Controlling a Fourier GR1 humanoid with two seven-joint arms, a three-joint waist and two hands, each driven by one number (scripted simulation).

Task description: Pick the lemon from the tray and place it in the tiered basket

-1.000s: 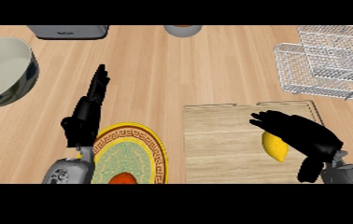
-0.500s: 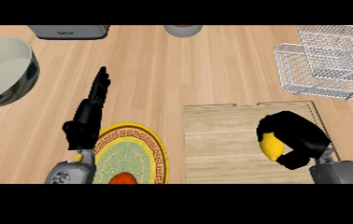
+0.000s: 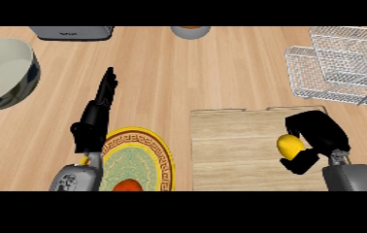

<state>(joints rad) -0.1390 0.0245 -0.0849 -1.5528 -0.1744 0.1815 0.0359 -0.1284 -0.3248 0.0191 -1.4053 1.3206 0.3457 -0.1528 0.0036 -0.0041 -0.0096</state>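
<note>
On the right front part of the bench, a wooden tray carries a light, rigid, probably slick-skinned lemon, best gripped across its middle, as the right hand fingers curl around it, wire tiered basket beyond.

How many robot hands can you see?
2. The left hand rests open at the view's left, fingers pointing up, beside the patterned plate. The right hand is at the right, over the wooden tray, curled round the lemon.

Kitchen: wooden counter, patterned plate, wire tiered basket, bowl.
</note>
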